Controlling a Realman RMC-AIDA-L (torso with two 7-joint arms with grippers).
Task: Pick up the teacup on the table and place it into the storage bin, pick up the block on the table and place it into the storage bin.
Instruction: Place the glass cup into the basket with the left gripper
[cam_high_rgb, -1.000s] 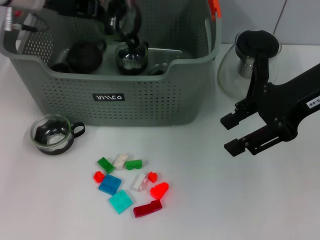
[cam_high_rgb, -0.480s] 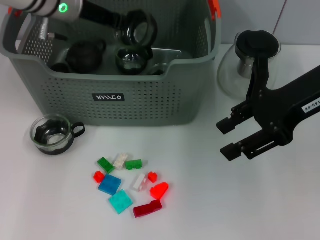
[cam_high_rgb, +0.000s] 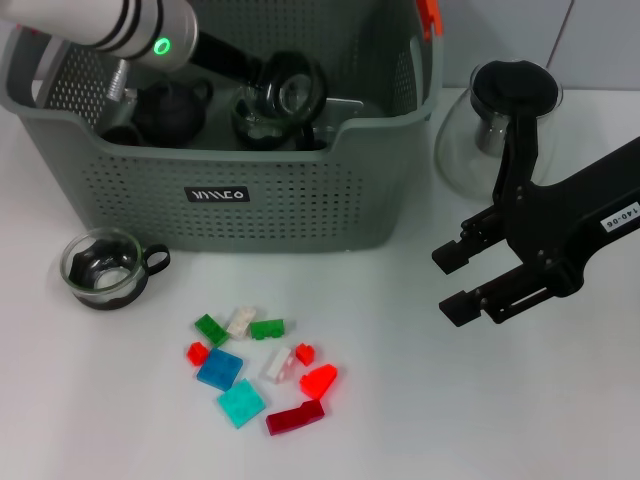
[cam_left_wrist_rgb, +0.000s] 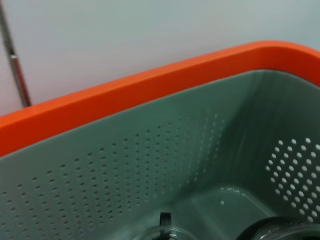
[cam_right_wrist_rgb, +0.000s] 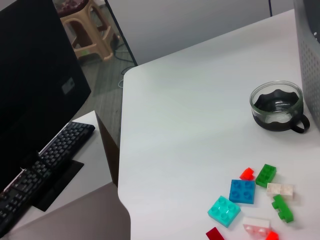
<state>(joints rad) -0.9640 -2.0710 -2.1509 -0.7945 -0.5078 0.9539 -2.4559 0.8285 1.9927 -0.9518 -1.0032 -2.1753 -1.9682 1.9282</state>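
Note:
The storage bin (cam_high_rgb: 300, 205) stands at the back of the table. My left gripper (cam_high_rgb: 262, 78) reaches into it from the back left, shut on a glass teacup (cam_high_rgb: 295, 88) held low inside, beside another glass cup (cam_high_rgb: 252, 122). A second teacup (cam_high_rgb: 103, 268) with a black base sits on the table in front of the bin's left corner, also seen as the teacup (cam_right_wrist_rgb: 276, 106) in the right wrist view. Several coloured blocks (cam_high_rgb: 260, 365) lie scattered near the table's front. My right gripper (cam_high_rgb: 445, 283) hovers open and empty, right of the blocks.
A glass teapot (cam_high_rgb: 500, 125) with a black lid stands right of the bin, behind my right arm. A dark teapot (cam_high_rgb: 170, 108) lies in the bin. The left wrist view shows the bin's orange rim (cam_left_wrist_rgb: 150, 85). Beyond the table edge (cam_right_wrist_rgb: 122, 150) is a keyboard (cam_right_wrist_rgb: 45, 160).
My left gripper has carried the teacup rightward and lower into the bin. The right gripper has drifted slightly left and down. The teacup and blocks on the table have not moved.

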